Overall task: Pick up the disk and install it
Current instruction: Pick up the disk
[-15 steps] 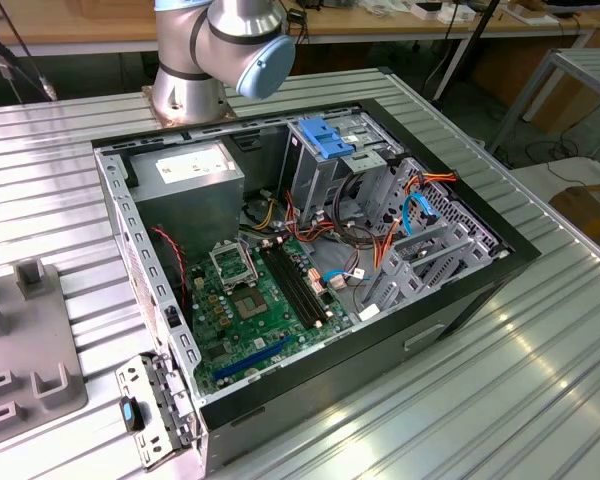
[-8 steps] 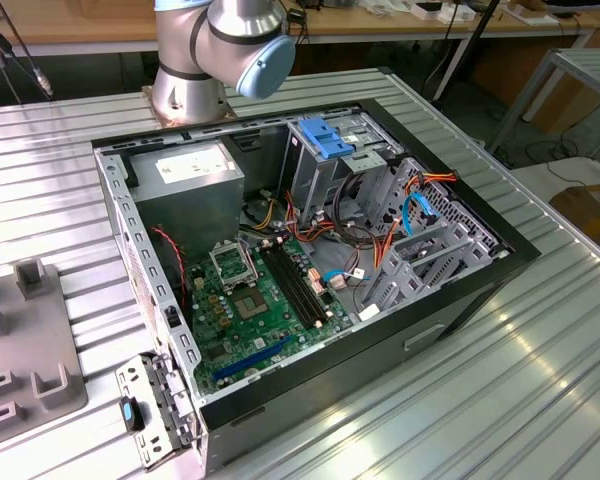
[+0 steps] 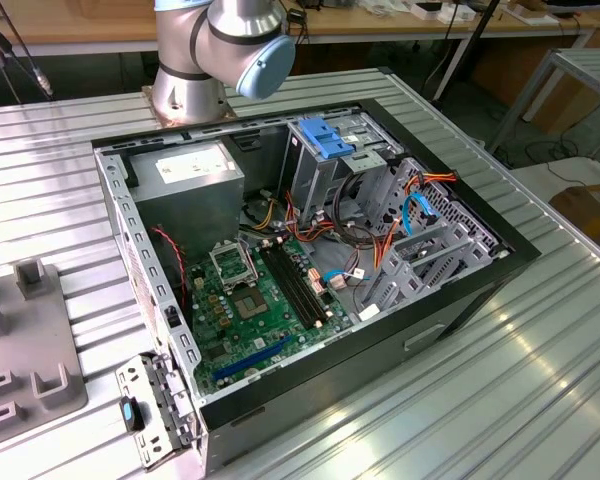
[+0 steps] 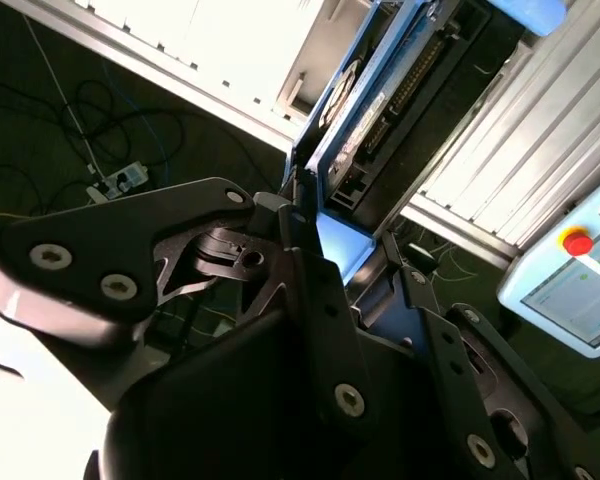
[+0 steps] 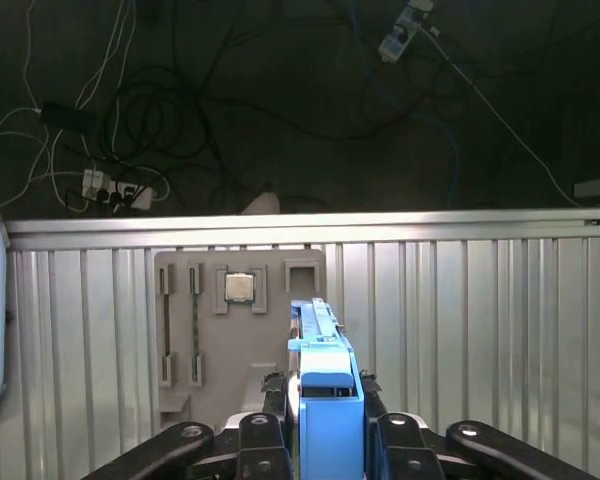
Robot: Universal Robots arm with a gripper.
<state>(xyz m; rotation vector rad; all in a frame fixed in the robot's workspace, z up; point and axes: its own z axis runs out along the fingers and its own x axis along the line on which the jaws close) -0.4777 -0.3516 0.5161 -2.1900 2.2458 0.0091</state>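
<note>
The hand (image 5: 323, 410) sits nearest, its black fingers clamped on the disk (image 5: 315, 330), which is held edge-on, clear of the ribbed table (image 5: 480, 330). Gripping by the blue rails probably protects the drive. The open computer case (image 3: 400, 350) lies on the table.

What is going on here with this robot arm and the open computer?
The arm's gripper is shut on the disk, clamping its blue carrier from both sides. In the first wrist view the disk is held clear of the ribbed metal table, with a grey tray beyond it. The open computer case sits on the table, and the disk is not yet installed in it.
</note>
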